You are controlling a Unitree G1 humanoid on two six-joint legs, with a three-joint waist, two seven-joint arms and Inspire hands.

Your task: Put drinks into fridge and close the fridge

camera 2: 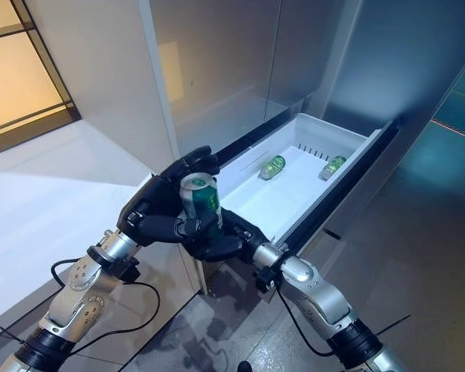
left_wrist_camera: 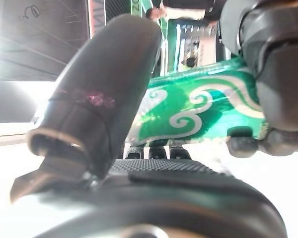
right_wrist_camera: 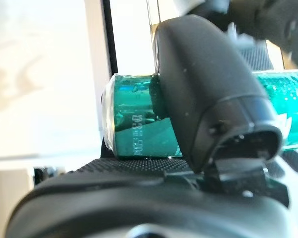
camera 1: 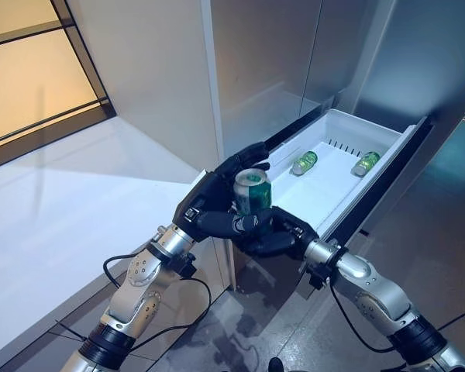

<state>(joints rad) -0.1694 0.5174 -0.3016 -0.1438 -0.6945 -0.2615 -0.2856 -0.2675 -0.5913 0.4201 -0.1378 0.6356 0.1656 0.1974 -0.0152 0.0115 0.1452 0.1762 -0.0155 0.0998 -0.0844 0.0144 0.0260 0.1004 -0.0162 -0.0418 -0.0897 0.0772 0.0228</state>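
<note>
A green can (camera 1: 253,192) stands upright between both hands, just in front of the near corner of the open white fridge drawer (camera 1: 349,124). My left hand (camera 1: 211,198) is curled round it from the left, fingers behind and thumb in front. My right hand (camera 1: 279,232) grips its lower part from the right. The can shows in the left wrist view (left_wrist_camera: 198,111) and in the right wrist view (right_wrist_camera: 134,124), where the thumb (right_wrist_camera: 203,89) lies across it. Two more green cans (camera 1: 304,162) (camera 1: 366,163) lie on their sides in the drawer.
The steel fridge front (camera 1: 263,62) rises behind the drawer. A white counter (camera 1: 62,201) stretches to the left below a window (camera 1: 23,70). The drawer's dark front panel (camera 1: 387,186) juts out to the right over a grey floor (camera 1: 418,248).
</note>
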